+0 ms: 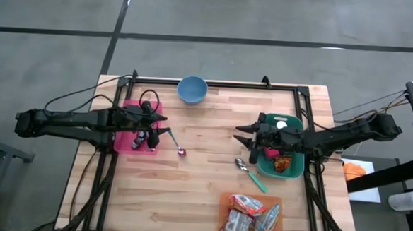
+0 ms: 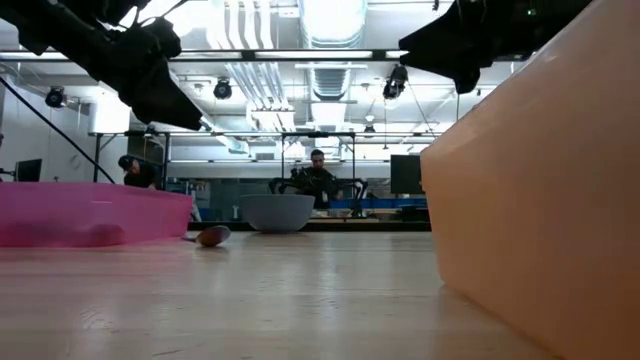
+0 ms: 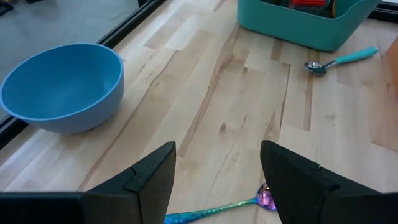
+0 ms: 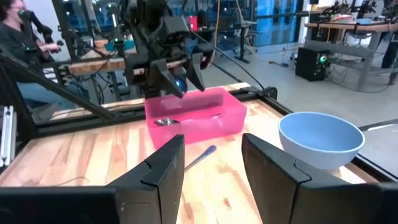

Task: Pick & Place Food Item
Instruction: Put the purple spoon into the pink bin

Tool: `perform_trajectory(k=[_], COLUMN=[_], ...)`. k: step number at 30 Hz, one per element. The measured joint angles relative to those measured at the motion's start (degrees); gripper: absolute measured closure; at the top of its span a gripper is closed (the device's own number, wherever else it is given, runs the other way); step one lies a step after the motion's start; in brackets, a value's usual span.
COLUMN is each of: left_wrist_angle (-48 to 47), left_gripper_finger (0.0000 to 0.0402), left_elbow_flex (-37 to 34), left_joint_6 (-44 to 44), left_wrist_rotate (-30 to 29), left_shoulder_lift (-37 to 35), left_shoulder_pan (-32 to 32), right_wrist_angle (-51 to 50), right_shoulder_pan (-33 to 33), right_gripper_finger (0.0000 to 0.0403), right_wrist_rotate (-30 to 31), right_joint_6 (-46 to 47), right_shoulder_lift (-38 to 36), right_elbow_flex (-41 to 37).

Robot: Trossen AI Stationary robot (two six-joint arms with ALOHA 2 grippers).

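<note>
Left gripper [image 1: 164, 135] hangs over the pink bin [image 1: 124, 136] near the table's [image 1: 204, 165] left edge, fingers [image 3: 149, 180] apart, nothing between them. A spoon lies inside the pink bin, seen from the right wrist view. A second spoon with an iridescent bowl and blue-green handle [image 1: 176, 145] lies on the table just right of the pink bin, under and ahead of the left fingertips.

Right gripper [image 1: 239, 136] sits above the table just left of the teal bin [image 1: 292, 167], near the right edge, pointing toward the middle; fingers [image 4: 158, 171] apart, empty.

Food items [image 1: 282, 163]: red/orange pieces inside the teal bin, partly hidden under the right arm. Can't tell exactly what they are.

Teal-handled spoon [image 1: 251, 176] lies on the table just in front of the teal bin. Blue bowl [image 1: 192, 89] stands at the back edge, about centre. Orange tray [image 1: 224, 201] at the front edge, right of centre, carries packaged snacks [image 1: 249, 217].

People sit at benches in the room behind the table.
</note>
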Motion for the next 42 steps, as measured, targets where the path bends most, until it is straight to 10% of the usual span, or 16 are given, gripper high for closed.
perform_trajectory(k=[10,16,42], left_wrist_angle=[0.0,0.6,-14.0], left_gripper_finger=[0.0164,0.0164,0.0164], left_elbow_flex=[0.0,0.0,12.4], left_joint_6=[-2.2,-18.0,6.1], left_wrist_rotate=[0.0,0.0,2.7], left_shoulder_lift=[0.0,0.0,24.8], left_shoulder_pan=[0.0,0.0,-2.8], right_wrist_angle=[0.1,0.1,0.1], right_shoulder_pan=[0.0,0.0,0.0], right_gripper_finger=[0.0246,0.0246,0.0246], right_wrist_rotate=[0.0,0.0,0.0], right_joint_6=[0.0,0.0,0.0], right_shoulder_lift=[1.3,1.3,1.4], right_elbow_flex=[0.0,0.0,0.0])
